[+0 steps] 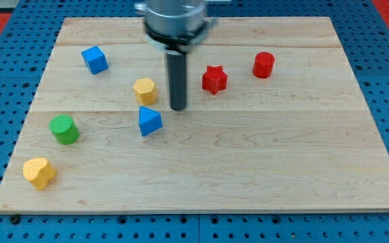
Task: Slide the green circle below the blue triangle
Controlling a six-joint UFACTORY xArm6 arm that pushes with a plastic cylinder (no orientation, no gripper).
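Note:
The green circle [64, 129] sits on the wooden board at the view's left. The blue triangle [149, 121] lies to its right, near the board's middle. My tip [178, 106] rests on the board just right of and slightly above the blue triangle, apart from it, and far to the right of the green circle. A yellow hexagon [144, 90] sits left of the rod, just above the blue triangle.
A blue cube [94, 59] is at the upper left. A red star [214, 79] and a red cylinder [264, 65] are at the upper right. A yellow heart [39, 173] lies at the lower left near the board's [282, 169] edge.

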